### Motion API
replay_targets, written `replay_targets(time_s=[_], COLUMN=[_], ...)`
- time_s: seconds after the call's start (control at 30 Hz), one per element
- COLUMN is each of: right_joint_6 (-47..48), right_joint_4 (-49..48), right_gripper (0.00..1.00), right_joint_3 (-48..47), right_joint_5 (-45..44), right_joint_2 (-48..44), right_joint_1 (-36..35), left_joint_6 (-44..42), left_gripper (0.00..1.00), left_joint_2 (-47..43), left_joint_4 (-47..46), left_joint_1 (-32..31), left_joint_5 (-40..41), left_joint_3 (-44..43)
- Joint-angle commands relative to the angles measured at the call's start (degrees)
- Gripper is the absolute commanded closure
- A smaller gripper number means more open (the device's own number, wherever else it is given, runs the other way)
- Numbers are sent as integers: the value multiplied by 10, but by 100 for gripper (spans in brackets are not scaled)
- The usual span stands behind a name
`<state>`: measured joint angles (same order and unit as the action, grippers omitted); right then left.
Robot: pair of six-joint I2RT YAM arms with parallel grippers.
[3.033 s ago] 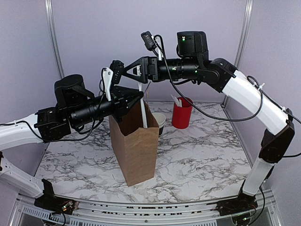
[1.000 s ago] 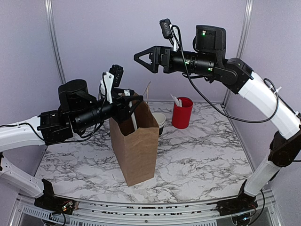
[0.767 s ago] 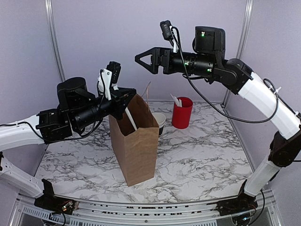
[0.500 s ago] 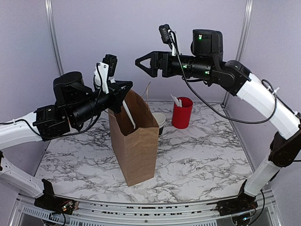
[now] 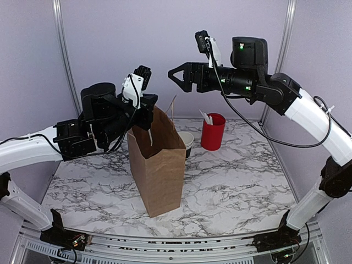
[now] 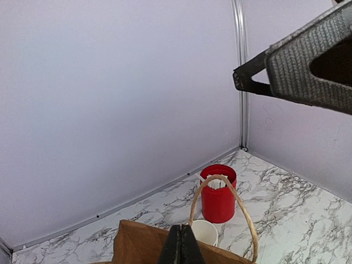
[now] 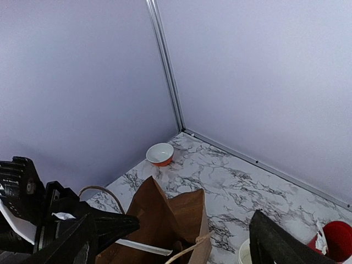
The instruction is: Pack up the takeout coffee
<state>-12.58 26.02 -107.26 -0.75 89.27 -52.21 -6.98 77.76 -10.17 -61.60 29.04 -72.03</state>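
The takeout coffee does not show in any view. A brown paper bag [image 5: 159, 165] stands open mid-table, and a white straw [image 5: 149, 137] leans inside its mouth. My left gripper [image 5: 149, 110] hovers just over the bag's left rim. In the left wrist view its fingers [image 6: 181, 250] are pressed together with nothing between them, above the bag's edge [image 6: 132, 242] and rope handle [image 6: 192, 206]. My right gripper [image 5: 174, 78] hangs high above the bag, open and empty. Its view looks down into the bag [image 7: 165, 214] at the straw [image 7: 140, 247].
A red cup of utensils [image 5: 213, 132] stands behind the bag to the right, with a white-rimmed black cup stack [image 5: 186, 142] beside it. A small orange bowl [image 7: 160, 154] sits in the back left corner. Walls close in on three sides.
My left gripper shut and shifted sideways over the bag's mouth, swinging to face the back wall. The white straw stayed in the bag. My right gripper drifted slightly right.
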Motion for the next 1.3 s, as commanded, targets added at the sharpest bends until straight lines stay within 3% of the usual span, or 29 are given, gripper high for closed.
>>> replay_targets(time_s=[0.0,0.1,0.23,0.5,0.83,1.27], right_joint_6=[9,10,12,14,-4,-54], right_joint_4=[3,6,7,18,32,7], right_gripper=[7,7,7,6,4,0], right_joint_3=[12,18,26,35,82,242], right_joint_5=[-40,-54,-66,-106,-147,-134], right_joint_2=[-25,-32,-38,-43,-63,-145], right_joint_1=[2,2,2,1,33,211], left_joint_6=[-25,-16,-7,27,146,275], left_gripper=[73,40,30,2,1,1], left_joint_2=[21,23,14,-12,-65,-138], left_joint_4=[17,21,19,27,95,172], left_joint_1=[-3,-3,-2,-1,70,255], left_joint_5=[41,37,34,35,-34,-93], left_joint_3=[-33,-37,-37,-50,-70,-5])
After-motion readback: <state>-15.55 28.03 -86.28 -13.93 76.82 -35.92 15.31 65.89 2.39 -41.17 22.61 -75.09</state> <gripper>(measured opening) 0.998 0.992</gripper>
